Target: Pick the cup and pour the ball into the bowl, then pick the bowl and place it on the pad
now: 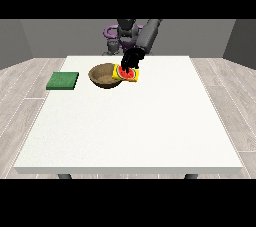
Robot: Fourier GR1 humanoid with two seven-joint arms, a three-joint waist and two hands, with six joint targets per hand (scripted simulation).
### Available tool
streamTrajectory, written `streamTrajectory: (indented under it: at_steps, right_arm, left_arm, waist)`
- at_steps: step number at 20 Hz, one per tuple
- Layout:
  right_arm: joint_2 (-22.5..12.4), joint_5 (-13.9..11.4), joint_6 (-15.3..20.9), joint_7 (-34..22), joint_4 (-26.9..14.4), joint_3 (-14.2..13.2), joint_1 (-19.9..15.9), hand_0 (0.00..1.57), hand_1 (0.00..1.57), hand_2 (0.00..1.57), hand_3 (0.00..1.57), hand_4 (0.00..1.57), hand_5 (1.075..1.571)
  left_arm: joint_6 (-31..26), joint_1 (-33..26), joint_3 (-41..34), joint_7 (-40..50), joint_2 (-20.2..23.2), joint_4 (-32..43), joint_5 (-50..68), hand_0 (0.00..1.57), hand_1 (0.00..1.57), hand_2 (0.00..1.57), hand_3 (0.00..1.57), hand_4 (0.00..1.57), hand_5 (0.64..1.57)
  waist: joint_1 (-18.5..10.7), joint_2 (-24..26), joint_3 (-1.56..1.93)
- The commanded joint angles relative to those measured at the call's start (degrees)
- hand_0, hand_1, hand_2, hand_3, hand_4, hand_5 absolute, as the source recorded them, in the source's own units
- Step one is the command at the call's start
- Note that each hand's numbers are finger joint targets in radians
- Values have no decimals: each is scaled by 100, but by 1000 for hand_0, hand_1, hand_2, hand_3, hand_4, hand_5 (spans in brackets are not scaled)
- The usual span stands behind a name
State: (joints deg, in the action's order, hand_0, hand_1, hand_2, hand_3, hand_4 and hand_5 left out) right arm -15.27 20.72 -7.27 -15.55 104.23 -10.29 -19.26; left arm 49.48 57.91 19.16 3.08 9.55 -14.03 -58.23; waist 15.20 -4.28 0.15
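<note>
Yellow cup [126, 74] under hand [131, 59]

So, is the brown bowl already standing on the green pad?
No, the brown bowl stands on the white table, clearly apart from the green pad at the view's left.

The counter [150, 131] lies open from its middle to the near edge and along its right edge. Obstacles crowd the far side: the bowl [104, 76], the cup [126, 74] touching it, and the pad [63, 81] near the left edge, apart from the bowl.
</note>
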Motion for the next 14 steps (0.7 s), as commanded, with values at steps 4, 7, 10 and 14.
streamTrajectory:
  at_steps: [4, 7, 10, 14]
  right_arm:
    - [149, -164, 61, 201, -584, 8, 83, 0, 0, 0, 0, 384, 1565]
    - [124, -258, -117, 378, -821, 34, 365, 0, 0, 0, 0, 375, 1566]
    - [129, -136, -65, 138, -768, 85, 33, 0, 0, 0, 0, 377, 1566]
    - [197, -167, -228, 503, -1170, 14, 302, 0, 0, 0, 0, 387, 1566]
  left_arm:
    - [-491, 371, 1488, 1367, -743, 753, -1815, 1454, 1454, 1571, 1571, 939, 1490]
    - [-874, 705, 2015, 1702, -534, 940, -2428, 1494, 1494, 1571, 1571, 963, 1525]
    - [-1597, 782, 2311, 2210, -941, 869, -2739, 1503, 1503, 1571, 1571, 1065, 1498]
    - [-2249, 196, 2582, 2371, -950, 59, -2963, 1498, 1498, 1571, 1571, 1047, 1513]
  waist:
    - [-267, 529, 6]
    - [-377, 651, 6]
    - [-138, 717, -9]
    - [-202, 970, -11]
